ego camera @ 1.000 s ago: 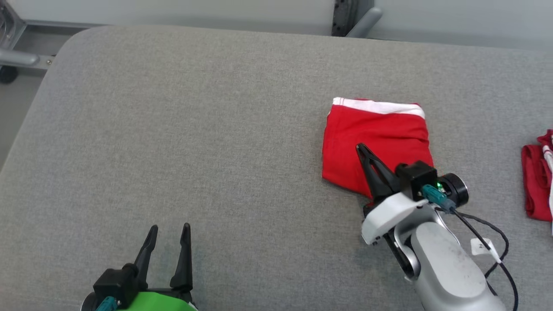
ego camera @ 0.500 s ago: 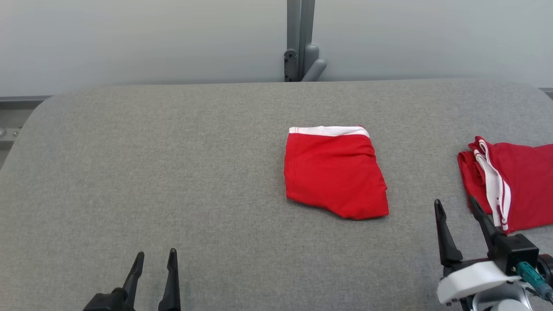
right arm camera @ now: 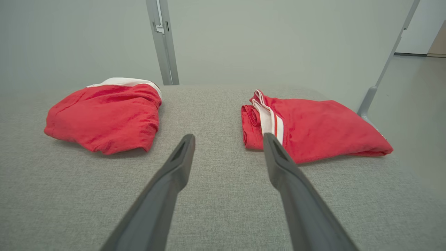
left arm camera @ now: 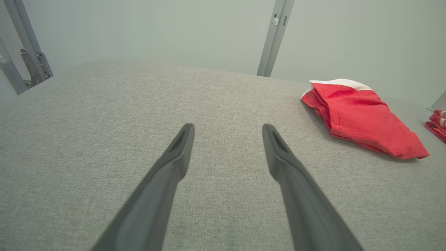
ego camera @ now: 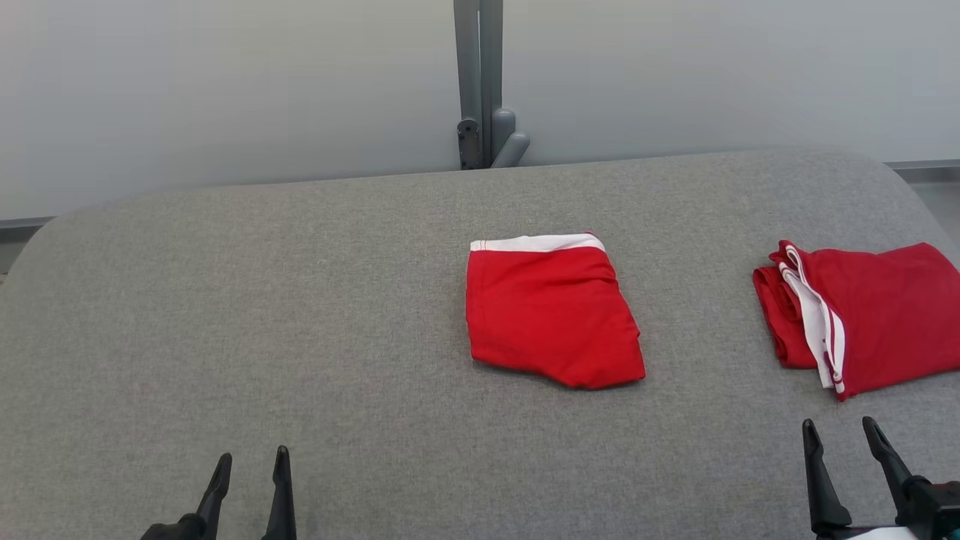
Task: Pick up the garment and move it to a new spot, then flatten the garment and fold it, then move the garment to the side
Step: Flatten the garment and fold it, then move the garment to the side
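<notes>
The garment is red with a white waistband, folded into a rough square, and lies flat on the grey padded table, a little right of centre. It also lies at the right in the left wrist view, garment, and at the left in the right wrist view, garment. My left gripper is open at the near left edge, well apart from it, and is empty. My right gripper is open at the near right, holding nothing.
A second folded red garment with white stripes lies near the table's right edge, just ahead of my right gripper. A grey post stands behind the table against a pale wall. The table's left half is bare.
The head camera has tilted up and turned. My right gripper has moved off the garment, opened and drawn back to the near right. The left gripper stays open.
</notes>
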